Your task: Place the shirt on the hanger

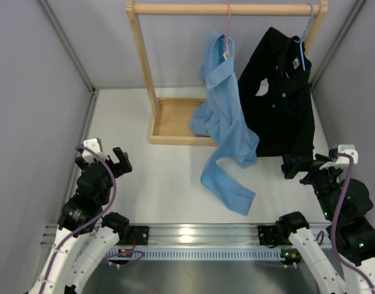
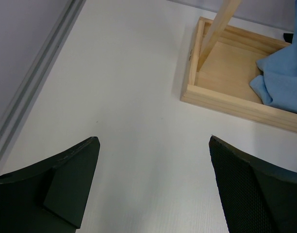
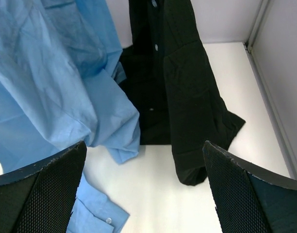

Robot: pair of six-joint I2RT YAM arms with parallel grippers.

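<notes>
The light blue shirt (image 1: 224, 116) hangs from the pink hanger (image 1: 228, 26) on the wooden rail, its lower part and a sleeve trailing onto the table. It also shows in the right wrist view (image 3: 51, 92) and at the edge of the left wrist view (image 2: 282, 85). My left gripper (image 1: 119, 160) is open and empty, high over the table at the near left, well apart from the shirt. My right gripper (image 1: 301, 166) is open and empty at the near right, just below the black shirt's hem.
A black buttoned shirt (image 1: 282, 98) hangs on a light blue hanger (image 1: 305, 43) to the right of the blue shirt. The wooden rack has a rail (image 1: 227, 9), a left post and a tray base (image 1: 172, 122). Grey walls enclose the table.
</notes>
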